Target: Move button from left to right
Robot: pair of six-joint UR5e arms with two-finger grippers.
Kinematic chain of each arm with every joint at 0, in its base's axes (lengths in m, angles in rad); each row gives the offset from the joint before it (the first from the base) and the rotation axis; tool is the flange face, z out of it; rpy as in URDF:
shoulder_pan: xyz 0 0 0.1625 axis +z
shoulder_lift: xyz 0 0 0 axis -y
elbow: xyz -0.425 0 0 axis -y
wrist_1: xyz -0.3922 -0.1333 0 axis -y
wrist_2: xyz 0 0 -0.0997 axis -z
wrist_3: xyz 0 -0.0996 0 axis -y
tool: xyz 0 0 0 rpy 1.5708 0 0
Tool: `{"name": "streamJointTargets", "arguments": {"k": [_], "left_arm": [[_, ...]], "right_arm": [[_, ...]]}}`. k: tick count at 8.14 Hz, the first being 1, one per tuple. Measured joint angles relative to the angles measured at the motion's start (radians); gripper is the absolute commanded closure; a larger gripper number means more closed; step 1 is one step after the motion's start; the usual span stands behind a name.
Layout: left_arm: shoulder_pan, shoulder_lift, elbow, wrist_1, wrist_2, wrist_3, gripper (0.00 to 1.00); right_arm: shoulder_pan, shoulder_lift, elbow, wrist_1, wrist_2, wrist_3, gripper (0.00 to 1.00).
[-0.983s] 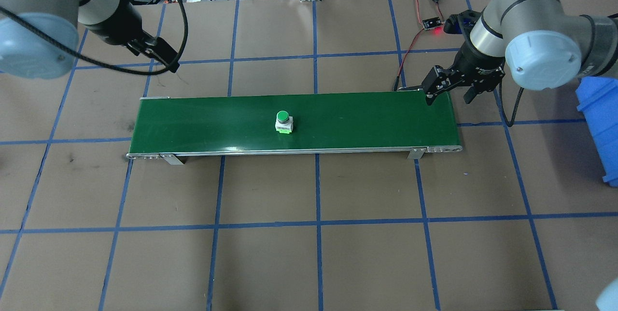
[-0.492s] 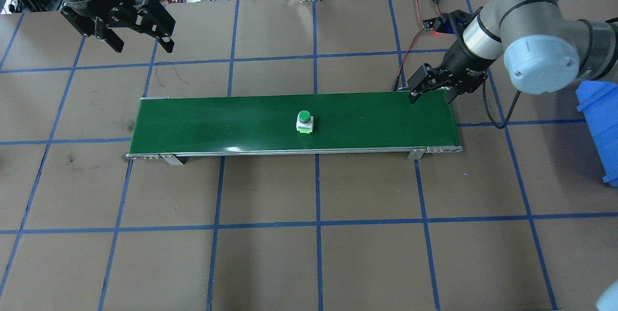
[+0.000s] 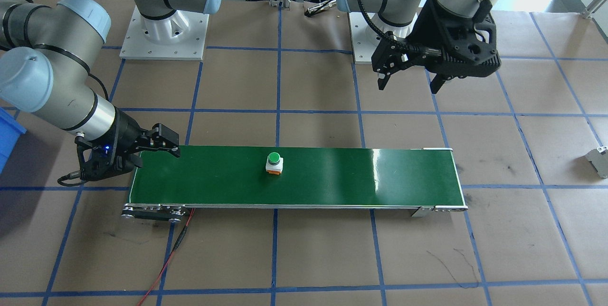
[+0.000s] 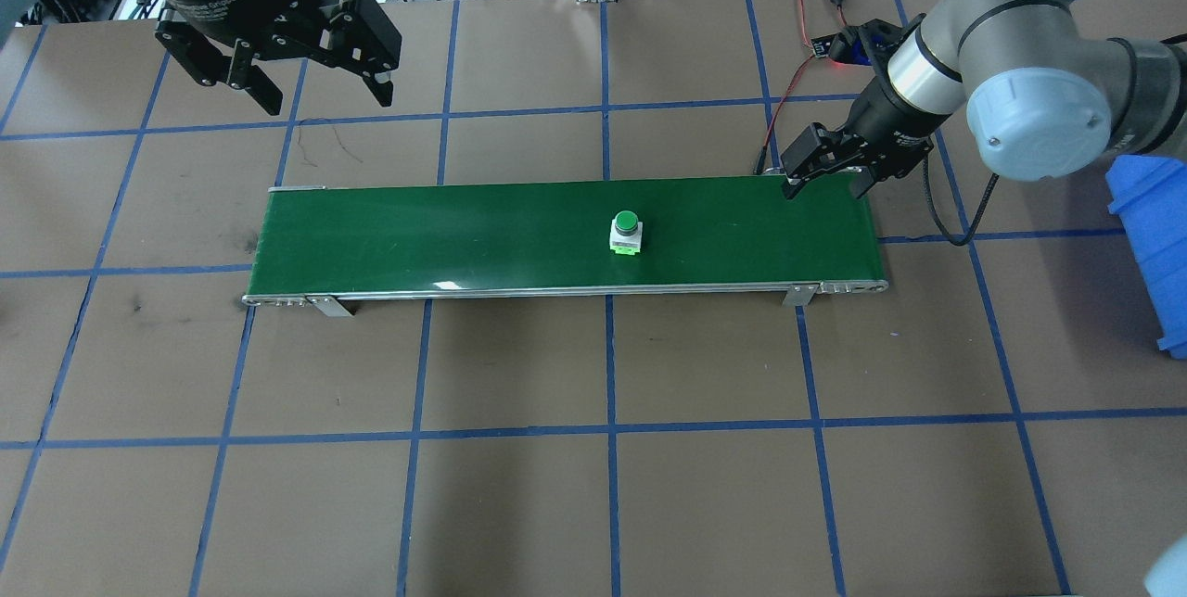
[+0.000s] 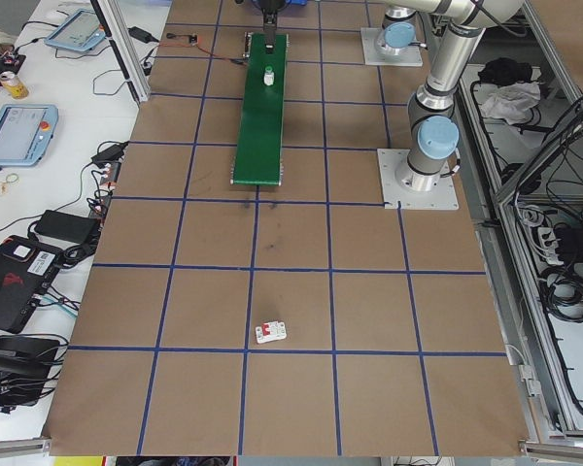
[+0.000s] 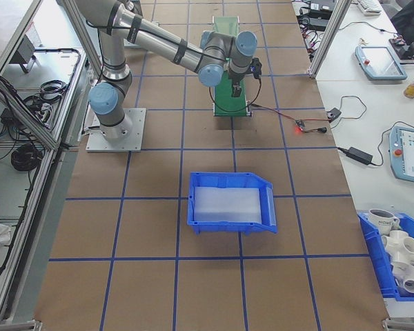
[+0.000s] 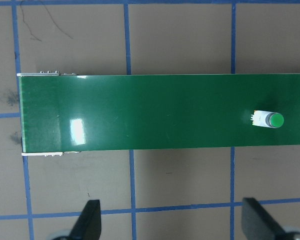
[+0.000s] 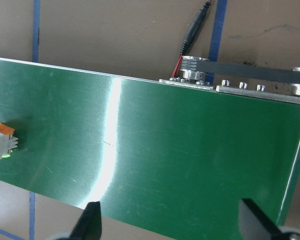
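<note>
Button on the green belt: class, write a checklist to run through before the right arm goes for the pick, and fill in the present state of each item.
1. Button upright on the conveyor belt, green cap up: ok.
2. Button within the right gripper span: not ok, it stands near mid-belt, well short.
3. Right gripper open, empty: ok.
4. Right gripper over the belt's right end: ok.
5. Left gripper open and clear of the belt: ok.
6. Belt between button and right gripper free of other parts: ok.
</note>
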Motion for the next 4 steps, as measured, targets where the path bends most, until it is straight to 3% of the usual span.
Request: {"name": "streamJointTargets", "arguments": {"k": [4], "left_arm": [[-0.008, 0.047, -0.002, 0.008, 0.002, 0.002, 0.0]], "right_arm": [[0.0, -0.002, 0.0, 0.0, 0.01, 0.104, 0.05]]}}
